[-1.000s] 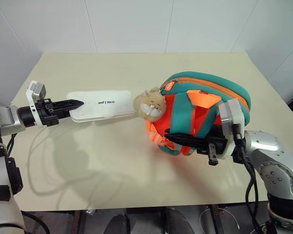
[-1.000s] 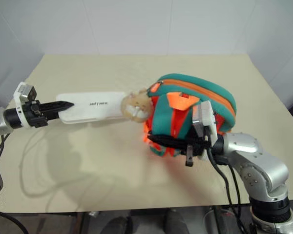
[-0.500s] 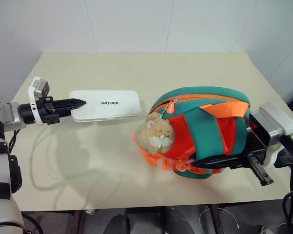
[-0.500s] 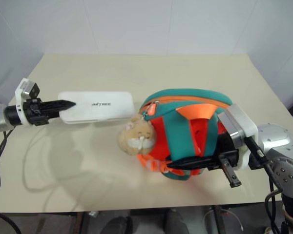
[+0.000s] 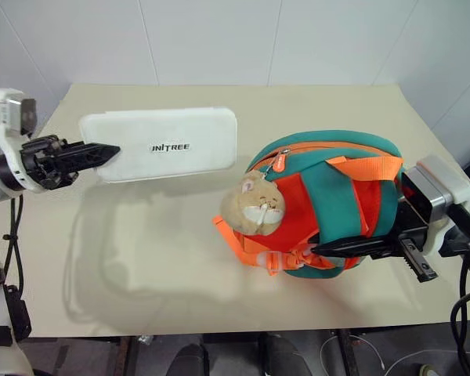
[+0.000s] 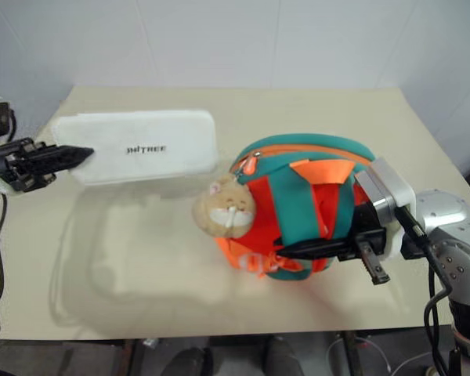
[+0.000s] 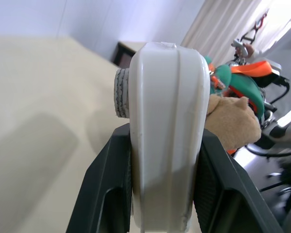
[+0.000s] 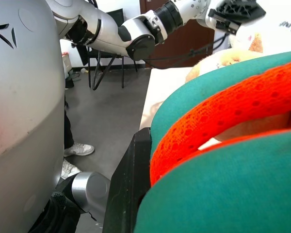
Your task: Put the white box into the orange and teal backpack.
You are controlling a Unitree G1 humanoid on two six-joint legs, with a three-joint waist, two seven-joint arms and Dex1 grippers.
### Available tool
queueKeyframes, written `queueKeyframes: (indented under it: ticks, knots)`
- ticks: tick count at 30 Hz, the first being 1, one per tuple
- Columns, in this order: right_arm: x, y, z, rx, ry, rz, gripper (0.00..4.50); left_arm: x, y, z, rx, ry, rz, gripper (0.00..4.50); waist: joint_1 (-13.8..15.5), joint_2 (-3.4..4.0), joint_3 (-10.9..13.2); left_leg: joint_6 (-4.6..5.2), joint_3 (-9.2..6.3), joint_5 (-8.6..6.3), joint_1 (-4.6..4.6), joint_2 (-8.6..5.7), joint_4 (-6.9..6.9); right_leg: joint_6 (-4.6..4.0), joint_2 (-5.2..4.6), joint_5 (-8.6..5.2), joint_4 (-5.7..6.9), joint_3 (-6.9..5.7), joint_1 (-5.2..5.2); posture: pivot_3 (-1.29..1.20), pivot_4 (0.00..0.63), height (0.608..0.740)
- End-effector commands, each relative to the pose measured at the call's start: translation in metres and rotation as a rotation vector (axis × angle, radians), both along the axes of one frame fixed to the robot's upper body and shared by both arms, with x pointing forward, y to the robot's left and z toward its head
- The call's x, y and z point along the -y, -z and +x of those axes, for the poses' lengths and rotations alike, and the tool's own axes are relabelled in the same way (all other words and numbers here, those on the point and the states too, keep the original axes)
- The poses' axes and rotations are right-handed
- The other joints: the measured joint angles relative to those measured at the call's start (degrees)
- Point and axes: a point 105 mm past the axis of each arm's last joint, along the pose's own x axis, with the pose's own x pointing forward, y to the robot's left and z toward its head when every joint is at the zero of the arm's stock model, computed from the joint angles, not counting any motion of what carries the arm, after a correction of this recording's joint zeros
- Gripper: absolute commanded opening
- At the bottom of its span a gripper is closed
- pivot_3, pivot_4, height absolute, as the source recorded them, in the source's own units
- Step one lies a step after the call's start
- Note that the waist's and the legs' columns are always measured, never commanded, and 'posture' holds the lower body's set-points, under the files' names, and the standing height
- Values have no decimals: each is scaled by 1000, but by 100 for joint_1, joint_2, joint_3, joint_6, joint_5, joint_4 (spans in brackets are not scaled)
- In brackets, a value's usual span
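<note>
The white box [image 5: 163,144] is gripped at one short end by the left gripper [image 5: 94,152] and is held clear of the tan table [image 5: 141,266], its shadow thrown on the surface below. In the left wrist view the case is seen edge-on, pinched between the two black fingers [image 7: 106,194]. Its printed lid faces up toward the head camera, and its free end points toward the orange and teal backpack [image 5: 329,204].

The backpack is held by the right gripper [image 5: 360,247], whose fingers are closed on the bag's teal and orange body at its right side. The bag sits at the table's right, with the plush animal charm [image 5: 254,205] hanging on the side nearest the box. An orange zipper line [image 5: 329,147] is seen running over the top of the bag; whether it is open cannot be told.

The carrying step appears to be in hand: the box is lifted, but it is not yet at the bag, from which it is separated by a clear gap. Next, the mouth of the bag would need to be presented, and the free end of the box lined up with it and slid in lengthwise, the charm being avoided.
</note>
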Motion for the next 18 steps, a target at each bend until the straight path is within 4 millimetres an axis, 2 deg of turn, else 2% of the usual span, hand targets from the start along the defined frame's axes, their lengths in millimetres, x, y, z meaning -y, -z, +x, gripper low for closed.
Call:
queueKeyframes:
  ticks: [1,9,12,18]
  knots:
    - [3,-8,-4,43,-18,24,503,4,-16,-17,159,69,1,1236,0,0,0,0,0,0,0,0,0,0,0,0,0,0,1,0,150,740]
    - [12,-3,-3,48,-47,-5,503,15,-15,-28,201,141,46,1236,-2,0,0,3,1,-1,0,-11,4,2,8,1,2,-1,2,0,150,740]
    - [14,-1,-4,40,-42,-10,503,21,-9,-32,199,181,64,1236,-2,0,0,3,1,-1,2,-11,4,2,11,1,5,0,2,0,150,740]
    - [12,-2,-3,47,-24,3,503,31,4,-25,157,195,92,1236,-3,0,0,3,1,-1,4,-10,11,2,11,1,8,1,6,0,150,740]
